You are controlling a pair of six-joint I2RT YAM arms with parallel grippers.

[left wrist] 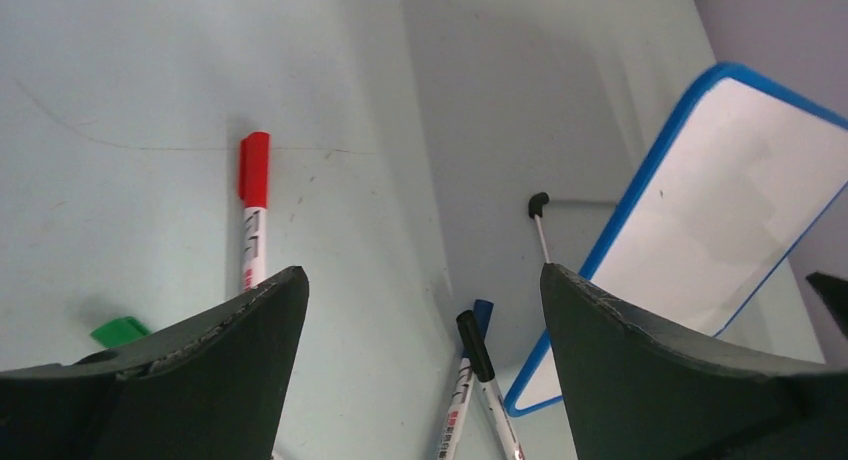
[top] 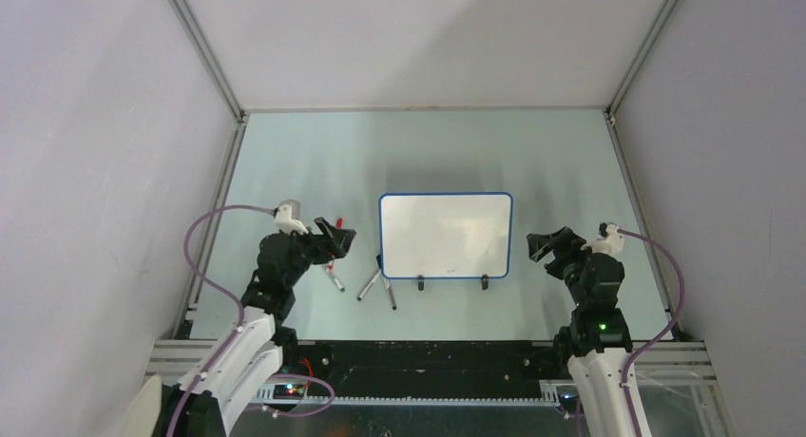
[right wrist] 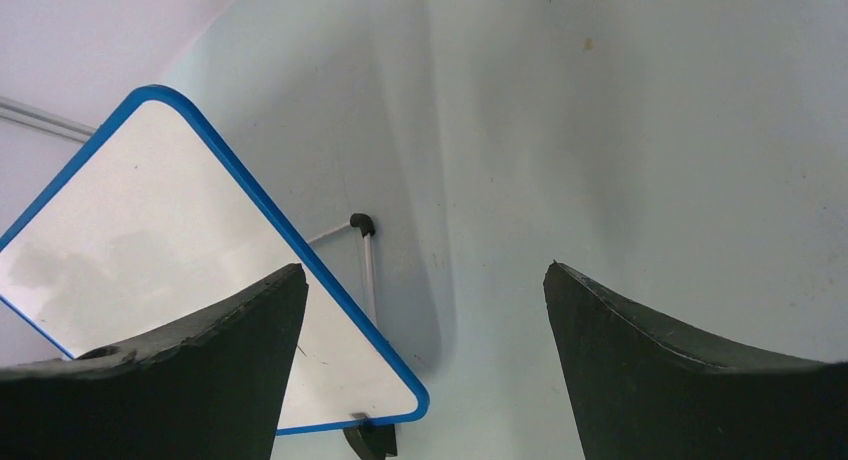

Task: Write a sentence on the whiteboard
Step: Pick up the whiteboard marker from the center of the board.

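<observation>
Blue-rimmed and glossy white, the whiteboard (top: 445,236) stands propped at a tilt in the middle of the pale worktop (top: 304,161). Its two black clip feet (top: 420,283) are on the near long edge. Its face looks plain white in all three views.

The top view alone shows both arms at once. The left gripper (top: 337,239) hangs left of the board and the right gripper (top: 546,245) hangs right of it. Both have their jaws spread wide and hold nothing.

The left wrist view adds what the top view blurs:
- A red marker (left wrist: 253,210) lies just past the gripper (left wrist: 422,272).
- A green-capped marker lies partly hidden behind the left finger.
- A blue-capped marker (left wrist: 483,315) and a black-capped marker (left wrist: 475,345) lie crossed near the board's corner (left wrist: 730,200).

The marker barrels carry small print, red on one, too fine to read.

The right wrist view shows the board (right wrist: 150,220) from its other side, with one clip foot (right wrist: 370,440) at the bottom corner. A thin rod with a black elbow (right wrist: 362,223) lies just beside the rim. The worktop between this gripper's (right wrist: 425,270) fingers is bare.
</observation>
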